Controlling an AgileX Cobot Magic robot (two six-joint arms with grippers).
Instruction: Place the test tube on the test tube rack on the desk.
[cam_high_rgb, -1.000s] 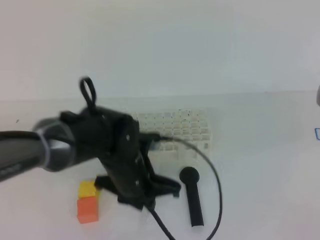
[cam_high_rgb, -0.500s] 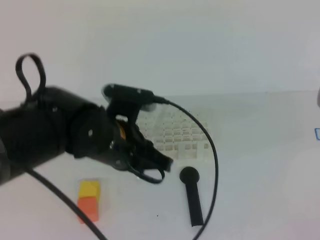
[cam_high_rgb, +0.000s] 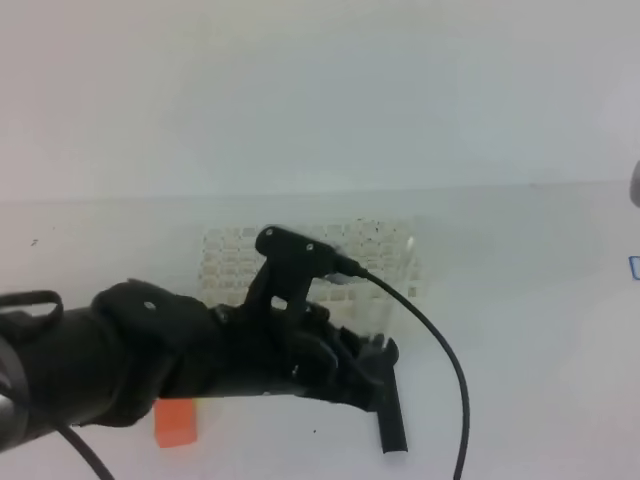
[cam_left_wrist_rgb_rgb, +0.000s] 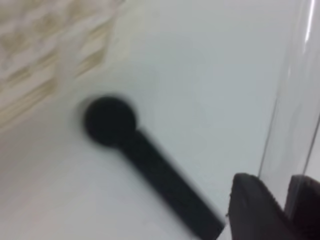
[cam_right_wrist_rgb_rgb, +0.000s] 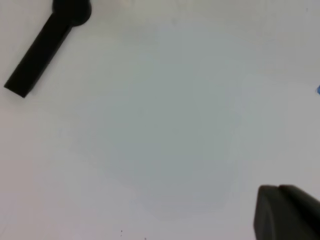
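In the left wrist view the clear test tube (cam_left_wrist_rgb_rgb: 294, 100) rises along the right edge, its lower end pinched between my left gripper's (cam_left_wrist_rgb_rgb: 281, 196) two dark fingers. In the high view the left gripper (cam_high_rgb: 375, 357) hangs low in front of the white test tube rack (cam_high_rgb: 300, 252), just over the round head of a black stick (cam_high_rgb: 391, 418); the tube itself is too faint to make out there. The rack (cam_left_wrist_rgb_rgb: 35, 55) is blurred at the wrist view's upper left. My right gripper (cam_right_wrist_rgb_rgb: 286, 212) is shut and empty above the bare white desk (cam_right_wrist_rgb_rgb: 170, 130).
The black stick (cam_left_wrist_rgb_rgb: 150, 165) lies on the desk (cam_high_rgb: 520, 330) right of the left gripper, head toward the rack; the right wrist view shows the stick (cam_right_wrist_rgb_rgb: 45, 50) too. An orange block (cam_high_rgb: 176, 423) sits at the front left, partly under the left arm.
My left arm has swung down and to the right, with the wrist turning over. Its gripper now sits lower, by the stick's head. The yellow block is now hidden behind the arm.
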